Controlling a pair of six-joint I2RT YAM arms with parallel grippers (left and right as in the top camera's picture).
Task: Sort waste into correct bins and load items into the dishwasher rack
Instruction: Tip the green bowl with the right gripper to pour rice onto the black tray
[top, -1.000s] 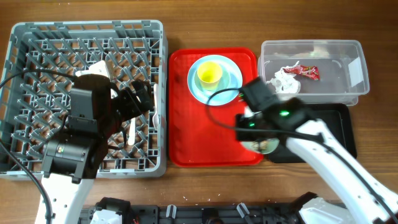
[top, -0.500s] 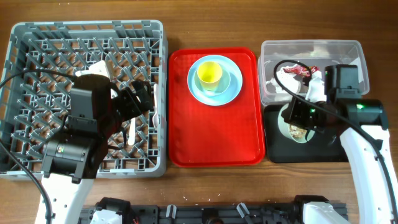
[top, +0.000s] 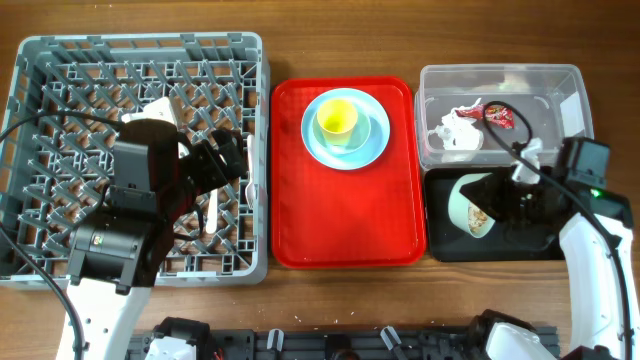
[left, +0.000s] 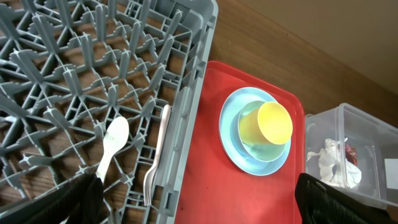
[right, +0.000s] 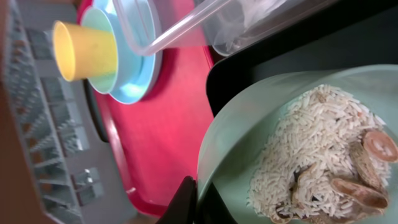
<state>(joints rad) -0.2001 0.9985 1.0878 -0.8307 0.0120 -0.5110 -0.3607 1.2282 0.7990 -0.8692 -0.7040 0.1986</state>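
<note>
My right gripper (top: 503, 206) (right: 200, 200) is shut on the rim of the pale green bowl (top: 463, 201) (right: 249, 140). It holds the bowl tipped on its side over the black tray (top: 540, 240) (right: 292, 53). Beige rice with brown food bits (right: 317, 155) lies in the bowl. The paper wad (top: 455, 130) and red wrapper bit (top: 498, 114) lie in the clear tub (top: 575, 95). My left gripper (top: 222, 160) (left: 199, 205) is open and empty over the grey rack (top: 60, 60) (left: 186, 81). A white spoon (left: 112, 140) and fork (left: 158, 152) lie in the rack.
A red serving tray (top: 340, 220) (left: 205, 186) lies between the rack and the bins. On it a light blue plate (top: 375, 140) (left: 233, 149) carries a pale blue bowl (left: 249, 115) with a yellow cup (top: 337, 118) (left: 273, 121) (right: 84, 50) inside.
My right arm carried the green bowl rightward off the red tray to over the black tray and tipped it onto its side. The left arm has not moved.
</note>
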